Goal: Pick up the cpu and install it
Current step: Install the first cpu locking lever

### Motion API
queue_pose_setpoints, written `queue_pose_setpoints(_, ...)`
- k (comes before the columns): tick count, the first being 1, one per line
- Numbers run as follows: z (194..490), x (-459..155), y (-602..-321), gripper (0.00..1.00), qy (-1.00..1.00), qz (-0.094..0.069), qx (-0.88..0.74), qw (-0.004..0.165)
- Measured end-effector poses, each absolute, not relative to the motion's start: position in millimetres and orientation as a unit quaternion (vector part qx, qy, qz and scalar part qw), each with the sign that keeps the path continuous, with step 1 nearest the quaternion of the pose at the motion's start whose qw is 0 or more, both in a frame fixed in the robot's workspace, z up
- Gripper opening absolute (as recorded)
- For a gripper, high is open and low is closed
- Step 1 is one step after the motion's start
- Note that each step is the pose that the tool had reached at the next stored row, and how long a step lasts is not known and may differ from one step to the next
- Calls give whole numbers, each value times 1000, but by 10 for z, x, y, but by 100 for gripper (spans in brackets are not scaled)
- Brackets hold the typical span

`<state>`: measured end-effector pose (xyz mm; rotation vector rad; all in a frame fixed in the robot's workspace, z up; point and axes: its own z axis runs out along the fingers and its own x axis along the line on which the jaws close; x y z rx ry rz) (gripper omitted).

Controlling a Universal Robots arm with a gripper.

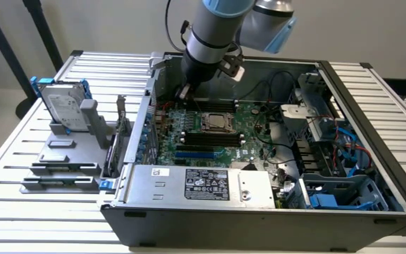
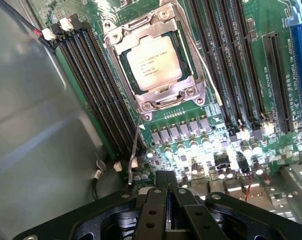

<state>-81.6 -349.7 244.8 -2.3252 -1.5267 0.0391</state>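
Gripper (image 2: 167, 176) was pinched fully together with nothing between the fingers, and its body was cut off at the wrist view's edge. It hung over the green board (image 1: 249, 132) inside the open case (image 1: 259, 222), near the far wall. In the exterior view the arm (image 1: 213, 32) covered most of the gripper, and its own upper part ran out of frame. The cpu (image 2: 154, 62) lay flat in its socket, silver top up, metal frame (image 2: 163, 95) around it, apart from the gripper. Print on the cpu was unreadable, and whether the frame was latched could not be told. Long black memory slots (image 2: 98, 95) ran beside the socket.
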Motion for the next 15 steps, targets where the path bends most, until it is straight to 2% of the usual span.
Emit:
queue_pose_setpoints(6,2452,-837,-3497,11,-526,-3,-827,199)
queue_pose_setpoints(15,2452,-893,-3497,11,-497,-20,-840,216)
